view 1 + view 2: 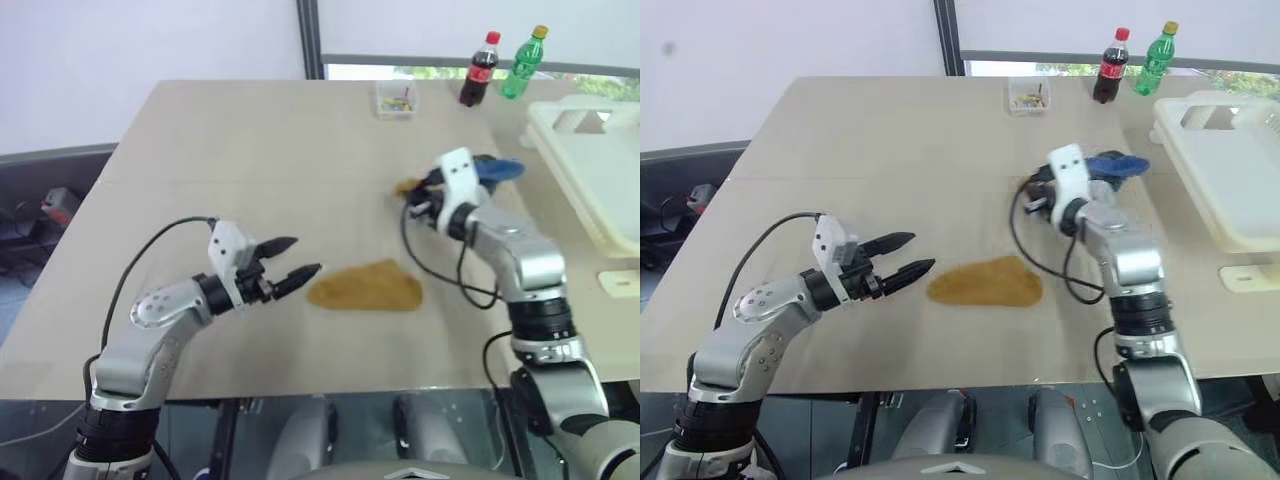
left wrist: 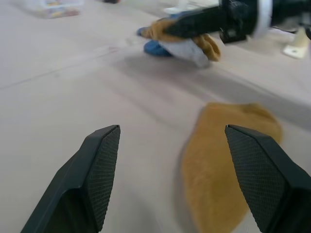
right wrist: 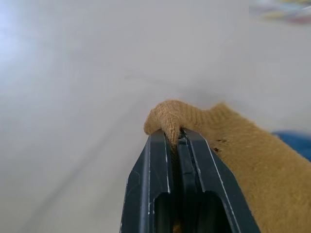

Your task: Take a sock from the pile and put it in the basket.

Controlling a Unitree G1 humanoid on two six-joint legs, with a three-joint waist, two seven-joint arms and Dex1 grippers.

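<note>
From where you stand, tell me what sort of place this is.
Probably an office or lab room set up for testing: a large beige table by a window, with two soda bottles and a white laundry basket on it.

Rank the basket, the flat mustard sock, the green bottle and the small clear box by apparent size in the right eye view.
1. basket, partly cut off by the view's edge
2. flat mustard sock
3. green bottle and small clear box: alike, both far off, unranked

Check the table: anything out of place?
One mustard sock lies flat alone near the left gripper, apart from the pile. The right gripper is shut on another mustard sock. Nothing spilled.
</note>
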